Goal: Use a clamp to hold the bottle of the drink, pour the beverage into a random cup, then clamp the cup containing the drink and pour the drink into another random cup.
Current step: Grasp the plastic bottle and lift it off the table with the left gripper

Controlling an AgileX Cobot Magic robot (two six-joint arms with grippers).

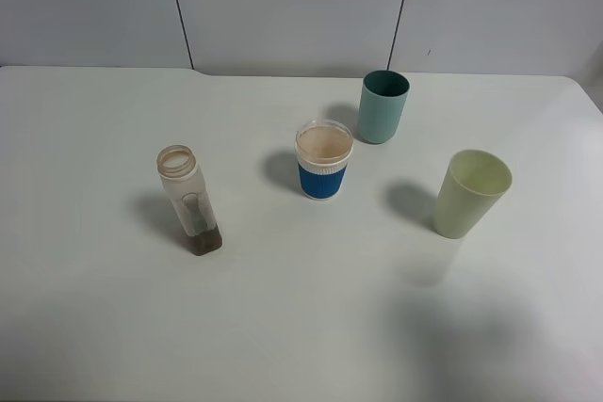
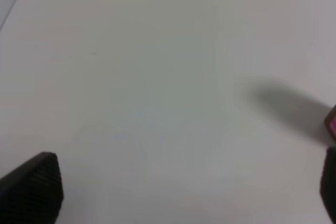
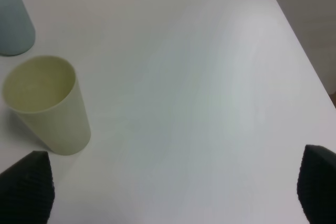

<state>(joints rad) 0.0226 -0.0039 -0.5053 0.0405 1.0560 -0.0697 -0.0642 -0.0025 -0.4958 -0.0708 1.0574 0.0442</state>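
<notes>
Standing near right tool (image 3: 172, 186): pale-green cup (image 3: 46, 106).

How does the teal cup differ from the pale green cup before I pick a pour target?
The teal cup is straight-sided; the pale green cup tapers, wider at its rim. The teal cup stands farther back, nearer the middle; the pale green cup sits nearer and farther right. Both stand upright, with no gripper touching them.

setting: lab-like test bench | evidence: plain white table (image 1: 301, 327), grey panelled wall (image 1: 283, 7) behind it
</notes>
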